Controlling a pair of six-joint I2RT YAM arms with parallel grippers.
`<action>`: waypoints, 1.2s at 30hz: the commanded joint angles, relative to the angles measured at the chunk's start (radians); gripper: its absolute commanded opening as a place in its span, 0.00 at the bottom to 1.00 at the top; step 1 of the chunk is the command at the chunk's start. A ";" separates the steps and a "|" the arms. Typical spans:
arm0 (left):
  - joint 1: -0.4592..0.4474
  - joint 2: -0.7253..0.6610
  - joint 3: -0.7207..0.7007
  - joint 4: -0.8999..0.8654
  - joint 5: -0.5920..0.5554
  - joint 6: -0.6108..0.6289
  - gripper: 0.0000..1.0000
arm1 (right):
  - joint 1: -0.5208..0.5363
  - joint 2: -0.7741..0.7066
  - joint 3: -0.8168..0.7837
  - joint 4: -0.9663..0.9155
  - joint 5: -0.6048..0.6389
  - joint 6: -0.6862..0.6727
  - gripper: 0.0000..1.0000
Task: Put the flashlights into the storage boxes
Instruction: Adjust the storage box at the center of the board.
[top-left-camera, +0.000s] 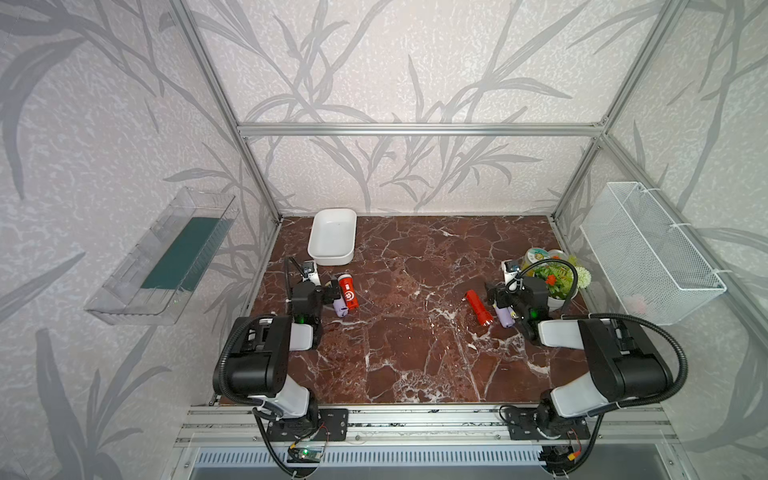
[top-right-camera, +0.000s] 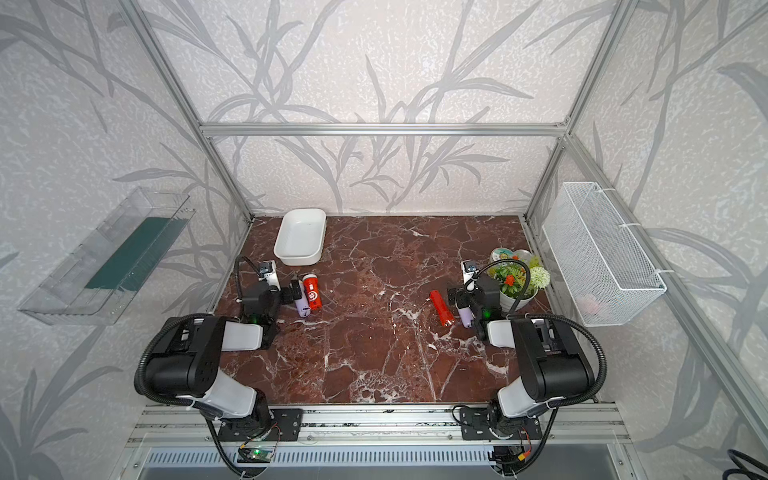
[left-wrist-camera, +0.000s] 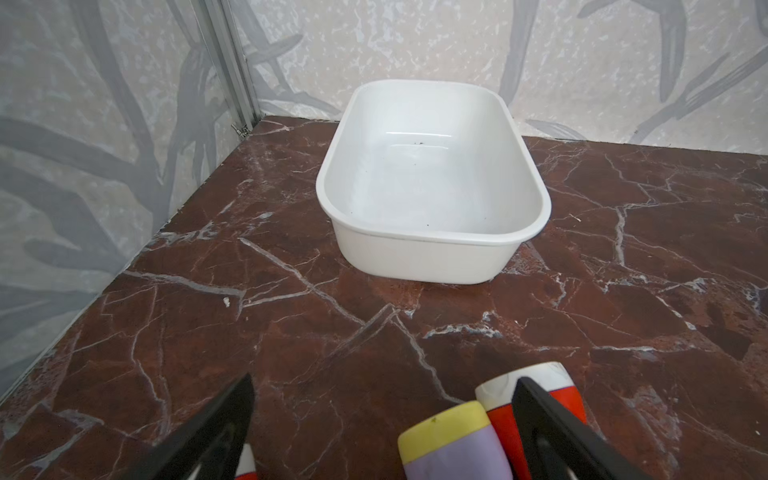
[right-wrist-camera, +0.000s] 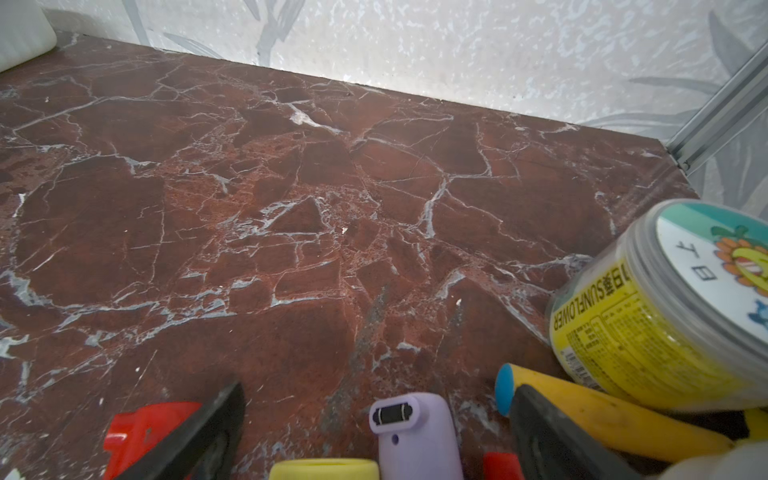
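The white storage box (top-left-camera: 332, 237) (top-right-camera: 300, 237) stands empty at the back left; in the left wrist view the storage box (left-wrist-camera: 432, 183) lies ahead of the jaws. A red flashlight (top-left-camera: 348, 291) (left-wrist-camera: 500, 424) and a lavender flashlight (top-left-camera: 340, 309) (left-wrist-camera: 453, 440) lie side by side in front of it. My left gripper (top-left-camera: 332, 295) (left-wrist-camera: 384, 378) is open, the lavender one on the table below its fingers. On the right lie another red flashlight (top-left-camera: 478, 307) (right-wrist-camera: 145, 419) and a lavender flashlight (top-left-camera: 503, 316) (right-wrist-camera: 415, 432). My right gripper (top-left-camera: 498, 297) (right-wrist-camera: 378, 390) is open above that lavender one.
A potted plant (top-left-camera: 557, 282) and a yellow-labelled jar (right-wrist-camera: 665, 316) crowd the right gripper, with a yellow stick with a blue tip (right-wrist-camera: 602, 415) beside its finger. A clear tray (top-left-camera: 166, 257) hangs on the left wall, a white wire basket (top-left-camera: 648, 249) on the right wall.
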 joint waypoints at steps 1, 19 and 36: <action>0.003 0.003 0.014 -0.002 0.002 0.018 0.99 | -0.003 -0.012 0.001 0.036 -0.009 -0.011 0.99; 0.002 0.003 0.014 -0.002 0.002 0.016 0.99 | -0.003 -0.012 0.002 0.034 -0.010 -0.009 0.99; 0.006 0.003 0.020 -0.011 -0.019 0.004 0.99 | -0.012 -0.014 0.000 0.038 -0.027 -0.011 0.99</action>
